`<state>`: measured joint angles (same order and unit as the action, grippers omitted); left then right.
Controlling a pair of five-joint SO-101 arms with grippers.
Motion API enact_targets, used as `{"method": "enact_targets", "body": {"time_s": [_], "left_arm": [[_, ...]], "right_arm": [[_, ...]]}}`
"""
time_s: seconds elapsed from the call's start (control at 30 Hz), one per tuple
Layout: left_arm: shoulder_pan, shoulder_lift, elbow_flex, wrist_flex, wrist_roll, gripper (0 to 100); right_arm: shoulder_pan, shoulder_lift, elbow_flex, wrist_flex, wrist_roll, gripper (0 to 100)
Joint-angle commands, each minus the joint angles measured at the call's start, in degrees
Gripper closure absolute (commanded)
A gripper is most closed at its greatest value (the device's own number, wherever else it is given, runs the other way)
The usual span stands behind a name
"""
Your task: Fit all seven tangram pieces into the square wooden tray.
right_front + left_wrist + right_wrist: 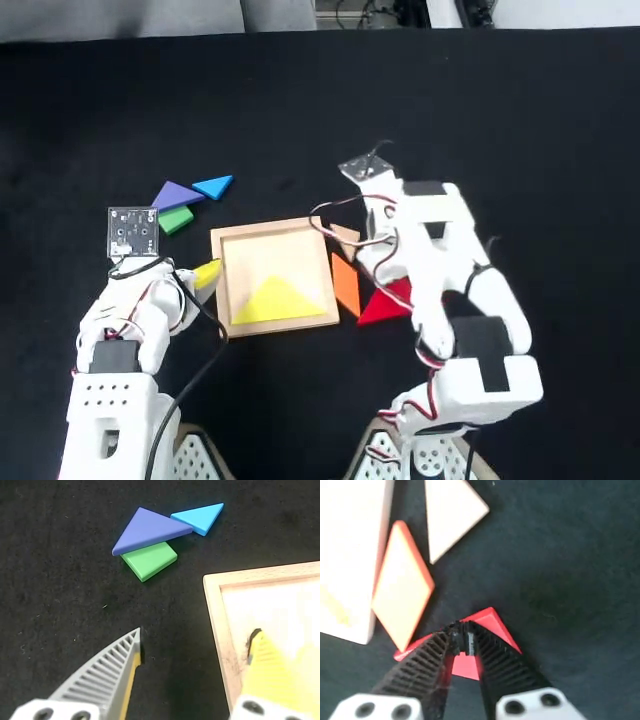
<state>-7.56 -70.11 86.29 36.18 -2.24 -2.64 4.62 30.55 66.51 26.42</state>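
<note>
Spread left gripper straddling tray wall at 9 o'clock; yellow triangle inside. Right gripper pressed together over red triangle at 4 o'clock, partly hiding it, beside orange piece.

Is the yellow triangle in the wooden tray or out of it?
In. The yellow triangle lies flat inside the rim of the wooden tray, with bare wood beside it.

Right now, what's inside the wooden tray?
A yellow triangle lies flat inside the tray. The left fingers straddle one wall, and the yellow one covers a bit of the floor there.
</note>
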Motion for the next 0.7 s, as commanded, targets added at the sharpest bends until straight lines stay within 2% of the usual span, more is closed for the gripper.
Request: {"method": "enact_targets", "body": {"time_s": [0.0,0.27,0.37,0.5,0.67], "left_arm": [[0.13,0.09,-0.66,0.09,-0.7,66],[0.4,0.09,-0.57,0.09,-0.7,66],[0.48,0.09,-0.57,0.09,-0.7,66],[0.4,0.09,-0.4,-1.05,-0.7,66],[0.22,0.09,-0.22,-1.05,-0.7,66]], "right_arm": [[4.66,-0.22,-3.3,-0.7,2.2,98.7],[16.0,-0.48,-6.81,-0.09,7.38,98.7],[17.58,-0.48,-8.04,2.37,8.97,98.7],[14.07,-2.68,-9.8,8.35,11.43,98.7],[4.4,-10.51,-5.93,13.8,25.41,98.2]]}}
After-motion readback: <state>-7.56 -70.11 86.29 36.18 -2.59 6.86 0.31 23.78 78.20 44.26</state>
